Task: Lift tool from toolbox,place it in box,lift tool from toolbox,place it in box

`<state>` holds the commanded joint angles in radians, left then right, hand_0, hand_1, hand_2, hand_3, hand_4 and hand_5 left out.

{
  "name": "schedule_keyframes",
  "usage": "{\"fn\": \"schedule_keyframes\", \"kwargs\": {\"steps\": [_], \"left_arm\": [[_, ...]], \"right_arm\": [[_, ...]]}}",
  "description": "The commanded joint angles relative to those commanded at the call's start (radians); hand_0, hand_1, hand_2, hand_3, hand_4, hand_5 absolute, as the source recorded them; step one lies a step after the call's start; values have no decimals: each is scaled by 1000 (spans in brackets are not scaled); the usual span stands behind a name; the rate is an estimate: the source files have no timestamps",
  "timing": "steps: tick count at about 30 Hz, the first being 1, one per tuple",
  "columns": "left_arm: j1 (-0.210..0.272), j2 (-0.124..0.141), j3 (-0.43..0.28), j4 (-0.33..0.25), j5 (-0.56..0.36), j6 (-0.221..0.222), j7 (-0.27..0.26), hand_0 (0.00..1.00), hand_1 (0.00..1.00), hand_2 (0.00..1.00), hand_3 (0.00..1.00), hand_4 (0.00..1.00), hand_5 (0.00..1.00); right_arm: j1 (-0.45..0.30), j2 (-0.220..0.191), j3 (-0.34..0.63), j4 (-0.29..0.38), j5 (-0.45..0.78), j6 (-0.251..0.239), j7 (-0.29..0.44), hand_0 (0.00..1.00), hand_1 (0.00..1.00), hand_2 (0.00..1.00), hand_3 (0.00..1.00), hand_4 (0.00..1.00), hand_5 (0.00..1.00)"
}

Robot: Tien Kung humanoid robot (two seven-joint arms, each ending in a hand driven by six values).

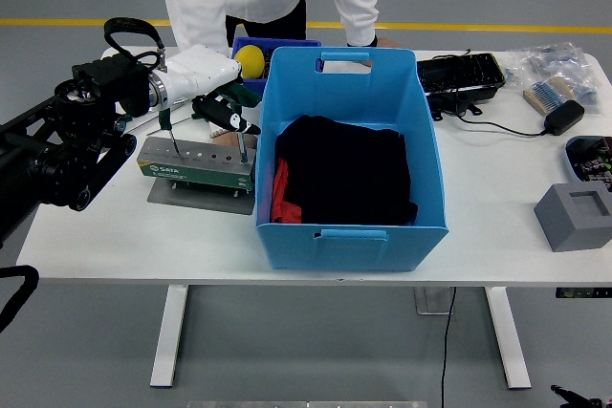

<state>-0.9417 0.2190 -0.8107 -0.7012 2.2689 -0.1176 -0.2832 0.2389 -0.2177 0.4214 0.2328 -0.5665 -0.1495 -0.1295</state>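
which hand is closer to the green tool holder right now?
Left. The left hand is directly over the green tool holder, its fingers at the tool standing in the right end. The right hand is just in view at the bottom right edge, far from it.
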Motion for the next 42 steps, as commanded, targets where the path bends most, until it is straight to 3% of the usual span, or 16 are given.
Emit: {"fn": "schedule_keyframes", "kwargs": {"steps": [17, 27, 28, 33, 34, 42], "left_arm": [[-5, 11, -15, -18, -67, 44, -32, 101, 2, 3, 11, 998, 798], [-20, 30, -30, -62, -97, 19, -38, 102, 2, 2, 9, 998, 752], [-23, 32, -31, -65, -100, 17, -38, 102, 2, 2, 10, 905, 658], [-39, 38, -32, -70, -120, 8, -37, 102, 2, 2, 10, 905, 658], [-41, 40, -31, -71, -123, 7, -37, 103, 2, 2, 15, 783, 533], [-71, 53, -16, -84, -151, 7, -40, 103, 2, 6, 22, 771, 508]], "right_arm": [[2, -2, -6, -1, 14, -1, 3, 625, 604, 663, 539, 784, 667], [1, -3, -6, -1, 15, 0, 3, 625, 603, 663, 540, 784, 666], [1, -3, -6, -1, 15, 0, 3, 625, 604, 663, 540, 784, 666], [1, -4, -4, -2, 11, 0, 2, 625, 604, 663, 540, 784, 666], [1, -4, -4, -2, 12, 0, 2, 625, 604, 663, 540, 785, 665], [1, -4, -3, -1, 11, 0, 2, 625, 604, 664, 539, 785, 665]]}}
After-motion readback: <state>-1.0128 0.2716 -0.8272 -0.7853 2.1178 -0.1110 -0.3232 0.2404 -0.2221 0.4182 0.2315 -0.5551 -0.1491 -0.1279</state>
